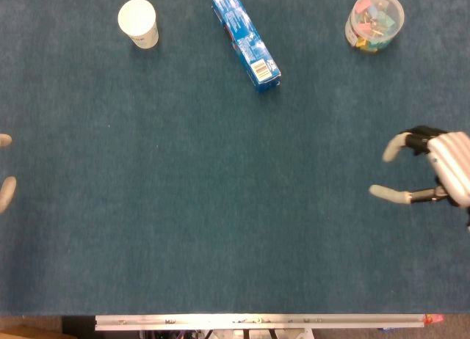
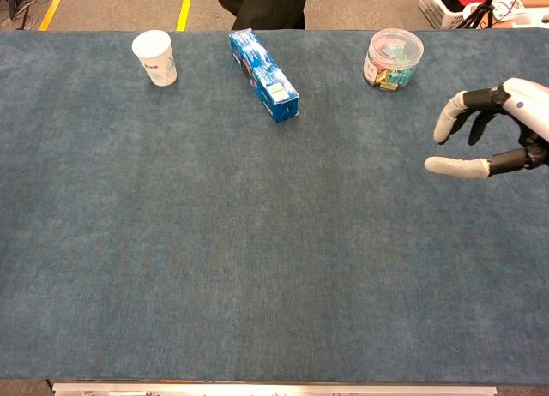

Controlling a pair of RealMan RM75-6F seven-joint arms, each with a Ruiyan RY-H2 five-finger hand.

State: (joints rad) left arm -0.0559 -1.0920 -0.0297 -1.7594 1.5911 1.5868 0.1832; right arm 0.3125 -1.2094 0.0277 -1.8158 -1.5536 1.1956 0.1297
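The right hand [image 2: 506, 130] hovers over the blue cloth [image 2: 257, 242], fingers spread apart and holding nothing. Nearest to it, just ahead and a little inward, stands the clear tub of clips [image 2: 394, 57]. Farther off toward the left are the blue box [image 2: 263, 75] and white cup [image 2: 153, 57]. Only fingertips of the left hand [image 1: 6, 181] show, so I cannot tell its state

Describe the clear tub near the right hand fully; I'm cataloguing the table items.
The clear tub is a round, see-through plastic container standing upright on the blue cloth table at its far right. Inside lie small clips in pink, yellow and teal. Whether it has a lid cannot be told. Nothing touches it; the right hand, fingers apart, hovers nearer the camera and apart from it.
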